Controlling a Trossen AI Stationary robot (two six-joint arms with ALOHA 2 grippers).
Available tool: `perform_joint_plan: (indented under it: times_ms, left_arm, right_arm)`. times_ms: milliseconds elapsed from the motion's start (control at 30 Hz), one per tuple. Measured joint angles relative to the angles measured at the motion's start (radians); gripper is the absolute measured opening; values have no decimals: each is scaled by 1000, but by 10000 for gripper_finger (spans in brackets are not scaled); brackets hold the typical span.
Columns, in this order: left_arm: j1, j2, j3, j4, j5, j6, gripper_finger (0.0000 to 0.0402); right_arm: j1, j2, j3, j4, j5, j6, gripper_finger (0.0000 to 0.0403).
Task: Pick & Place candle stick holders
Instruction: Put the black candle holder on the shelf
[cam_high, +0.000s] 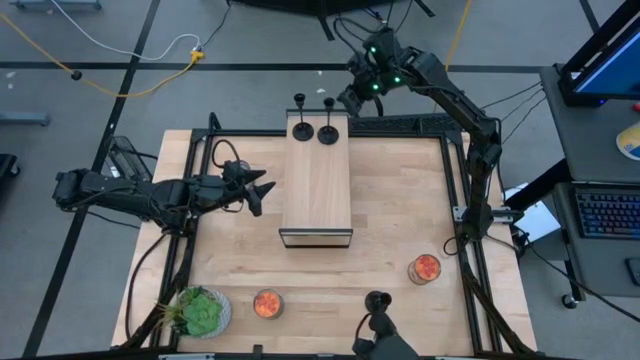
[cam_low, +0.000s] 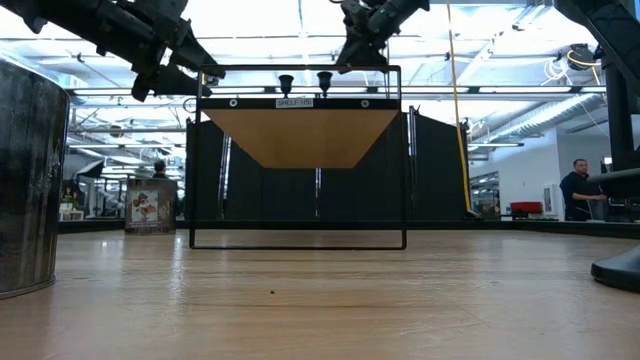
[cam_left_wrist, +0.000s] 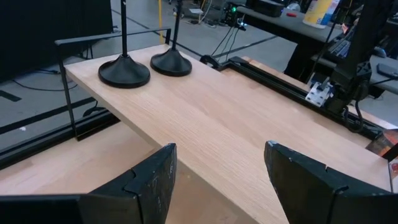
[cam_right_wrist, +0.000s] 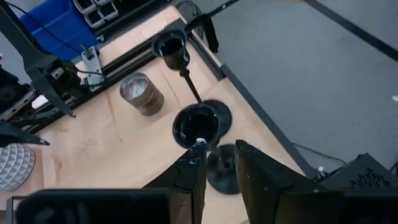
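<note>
Two black candle stick holders (cam_high: 299, 128) (cam_high: 328, 132) stand upright on their round bases at the far end of a raised wooden shelf (cam_high: 316, 190). My right gripper (cam_high: 352, 99) hangs over the shelf's far right corner, slanting down. In its wrist view the fingers (cam_right_wrist: 219, 152) stand a narrow gap apart with nothing between them, just short of the nearer holder's cup (cam_right_wrist: 198, 126). The other holder's cup (cam_right_wrist: 171, 48) is beyond. My left gripper (cam_high: 262, 190) waits open at the shelf's left side, looking along the board (cam_left_wrist: 221, 155) toward both bases (cam_left_wrist: 124, 70).
Two jars with orange contents (cam_high: 268, 303) (cam_high: 425, 268) and a potted plant (cam_high: 200, 312) sit along the table's near side. A black object (cam_high: 377, 303) stands at the near edge. The shelf's black wire frame (cam_low: 300, 245) rests on the table.
</note>
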Motion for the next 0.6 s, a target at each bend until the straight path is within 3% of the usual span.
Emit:
perform_joint_plan:
  times_ms: [200,367,500,600]
  left_arm:
    - [0,-2,0,-6,0,0,250]
    - [0,-20,0,-27,0,0,250]
    - [0,-29,0,-24,0,-1,250]
    - [0,-29,0,-24,0,-3,250]
  right_arm:
    - [12,-40,0,-2,1,-38,77]
    - [59,-115,0,-139,0,-140,68]
    - [118,-176,0,-242,9,-175,50]
    - [169,-209,0,-288,74,-206,25]
